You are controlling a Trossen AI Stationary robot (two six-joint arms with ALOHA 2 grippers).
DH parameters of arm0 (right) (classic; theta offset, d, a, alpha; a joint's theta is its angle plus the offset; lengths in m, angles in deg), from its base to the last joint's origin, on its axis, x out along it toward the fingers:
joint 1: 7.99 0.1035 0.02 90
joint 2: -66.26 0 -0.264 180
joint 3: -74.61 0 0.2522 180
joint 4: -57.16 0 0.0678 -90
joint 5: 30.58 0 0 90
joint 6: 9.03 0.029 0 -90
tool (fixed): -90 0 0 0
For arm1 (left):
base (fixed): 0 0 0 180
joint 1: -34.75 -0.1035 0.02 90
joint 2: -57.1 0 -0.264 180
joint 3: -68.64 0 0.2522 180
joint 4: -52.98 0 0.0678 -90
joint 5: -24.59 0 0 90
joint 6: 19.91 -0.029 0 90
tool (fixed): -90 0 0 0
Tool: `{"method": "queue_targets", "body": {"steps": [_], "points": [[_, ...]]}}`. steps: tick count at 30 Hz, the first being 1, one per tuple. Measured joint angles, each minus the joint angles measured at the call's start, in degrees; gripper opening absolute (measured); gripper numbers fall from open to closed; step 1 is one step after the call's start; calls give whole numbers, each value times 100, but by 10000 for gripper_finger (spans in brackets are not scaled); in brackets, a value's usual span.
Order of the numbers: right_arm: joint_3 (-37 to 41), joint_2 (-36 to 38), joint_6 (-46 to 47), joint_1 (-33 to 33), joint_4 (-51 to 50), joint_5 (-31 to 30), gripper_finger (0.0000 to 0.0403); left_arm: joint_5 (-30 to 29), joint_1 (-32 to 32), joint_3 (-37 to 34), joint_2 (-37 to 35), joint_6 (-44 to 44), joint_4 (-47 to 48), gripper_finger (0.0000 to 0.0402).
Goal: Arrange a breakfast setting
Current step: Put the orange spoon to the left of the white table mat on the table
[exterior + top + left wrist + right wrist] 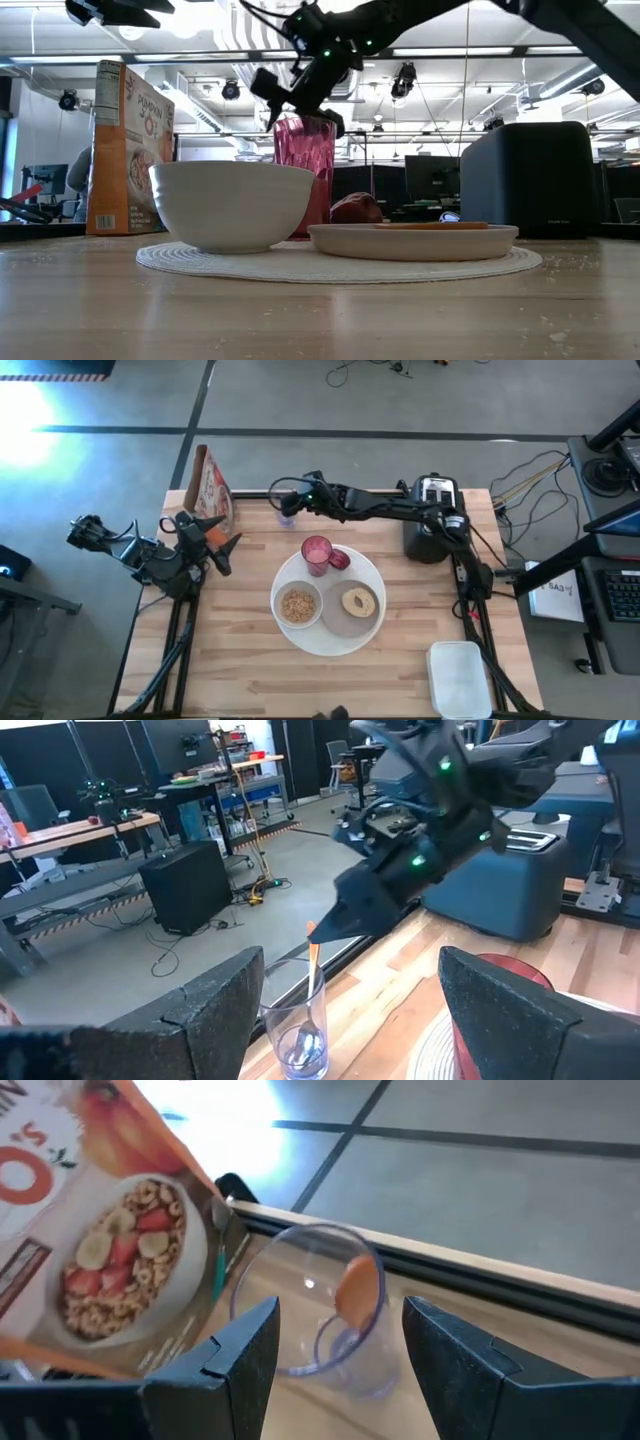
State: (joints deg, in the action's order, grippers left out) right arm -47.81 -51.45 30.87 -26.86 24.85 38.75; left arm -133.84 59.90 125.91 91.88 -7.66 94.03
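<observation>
A round white placemat (300,642) holds a white bowl (297,605) of cereal, a grey plate (335,622) with a bagel (358,601), a pink tumbler (316,552) and a red fruit (339,559). At the far edge, a spoon with an orange handle (358,1290) stands bowl-down inside a clear glass (288,516). My right gripper (284,500) hovers open just above the glass, with a finger on either side of the spoon's handle in the right wrist view. My left gripper (218,542) waits open at the table's left edge, pointing toward the glass (295,1030).
A cereal box (210,485) stands at the far left corner, close beside the glass. A black-and-silver toaster (432,515) sits at the far right under the right arm. A white tub (460,678) lies at the near right corner. Bare wood shows near the front edge.
</observation>
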Motion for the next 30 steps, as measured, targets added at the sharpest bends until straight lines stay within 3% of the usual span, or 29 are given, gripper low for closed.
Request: {"method": "queue_targets", "body": {"steps": [11,30], "points": [[-1328,-782,-266,-28,-1095,-37,187,15,4,0,-114,22,127,283],[-1363,-793,-510,-142,-1112,-96,72,9,0,0,-232,24,245,283]]}}
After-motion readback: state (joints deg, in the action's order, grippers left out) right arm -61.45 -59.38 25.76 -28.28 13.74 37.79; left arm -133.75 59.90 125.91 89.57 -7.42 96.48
